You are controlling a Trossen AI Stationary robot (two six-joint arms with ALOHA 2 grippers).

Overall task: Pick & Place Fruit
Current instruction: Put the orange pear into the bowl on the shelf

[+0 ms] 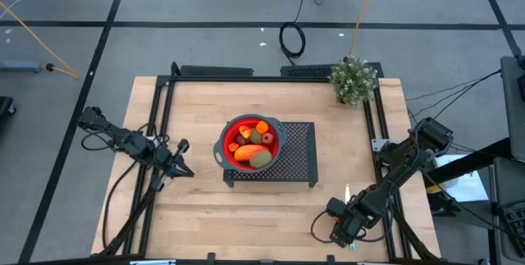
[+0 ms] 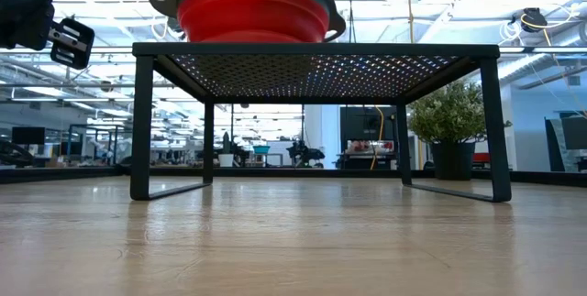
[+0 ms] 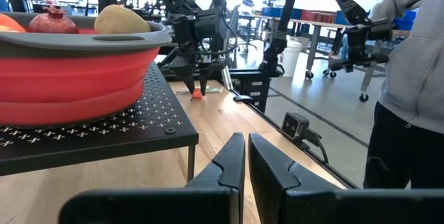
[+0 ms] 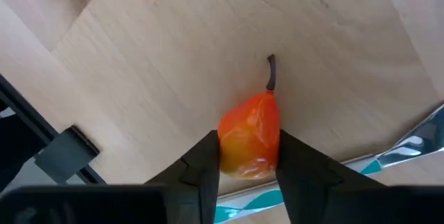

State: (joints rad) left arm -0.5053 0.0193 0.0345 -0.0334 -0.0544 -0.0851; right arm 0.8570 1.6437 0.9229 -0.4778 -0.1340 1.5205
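Left gripper (image 1: 185,169), at nine o'clock on the pale wooden table (image 1: 197,216), hangs idle with fingers together, holding nothing. At the centre, a red collapsible bowl with grey rim (image 1: 249,142) sits on a black perforated metal stand (image 1: 299,157) and holds the toy fruit (image 1: 253,143): a long orange piece, a dark red round one and brownish-green ovals. At five o'clock, the right gripper (image 4: 246,158) points down at the tabletop, its two dark fingers (image 4: 201,168) touching either side of a small orange-red pear-shaped fruit with a dark stem (image 4: 251,134). A silver utensil with a light-blue handle (image 4: 388,156) lies just beside it.
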